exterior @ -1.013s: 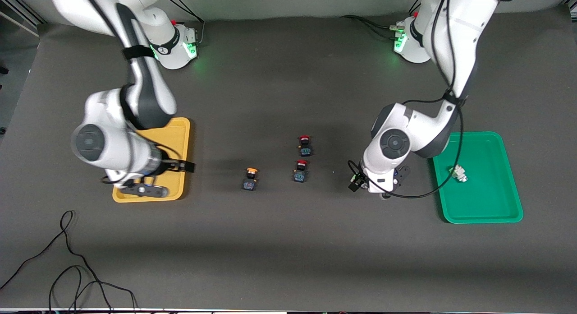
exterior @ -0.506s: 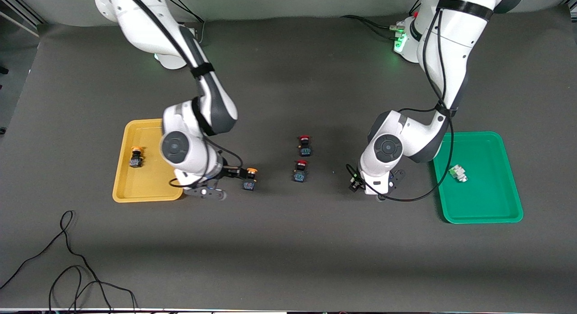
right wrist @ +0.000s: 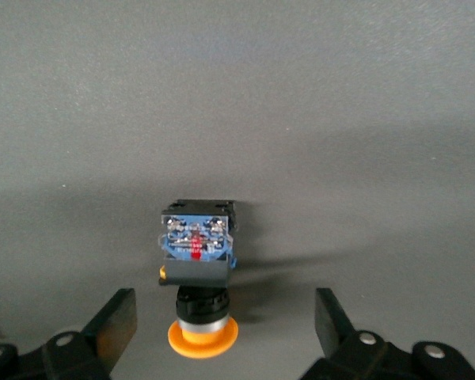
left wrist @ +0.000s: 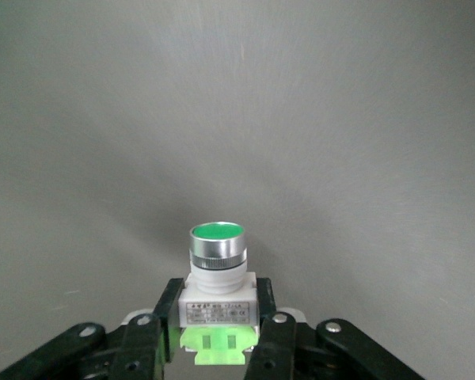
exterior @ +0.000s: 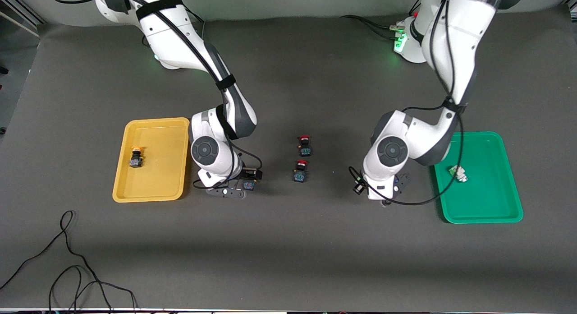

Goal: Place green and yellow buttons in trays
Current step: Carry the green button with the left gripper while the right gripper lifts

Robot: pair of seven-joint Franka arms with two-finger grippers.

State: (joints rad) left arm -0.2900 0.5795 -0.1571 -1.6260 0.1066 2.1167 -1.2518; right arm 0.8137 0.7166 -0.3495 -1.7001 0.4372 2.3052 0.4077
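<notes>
Right wrist view shows right gripper [right wrist: 226, 332] spread wide, straddling yellow button [right wrist: 196, 273] lying on its side mid-table, toward the front edge, ready for a squeeze. Holds green button [left wrist: 216, 285] between left gripper [left wrist: 215, 348] fingers, above bare mat short of green tray [exterior: 505, 205], presumably for carrying over. Sits already sorted: one yellow-capped button [exterior: 135, 157] in yellow tray [exterior: 155, 194], one pale button [exterior: 459, 173] in green.

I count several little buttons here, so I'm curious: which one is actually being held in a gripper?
The green-capped button, clamped by the left gripper. The orange-capped button lies between the right gripper's open fingers, ungripped.
</notes>
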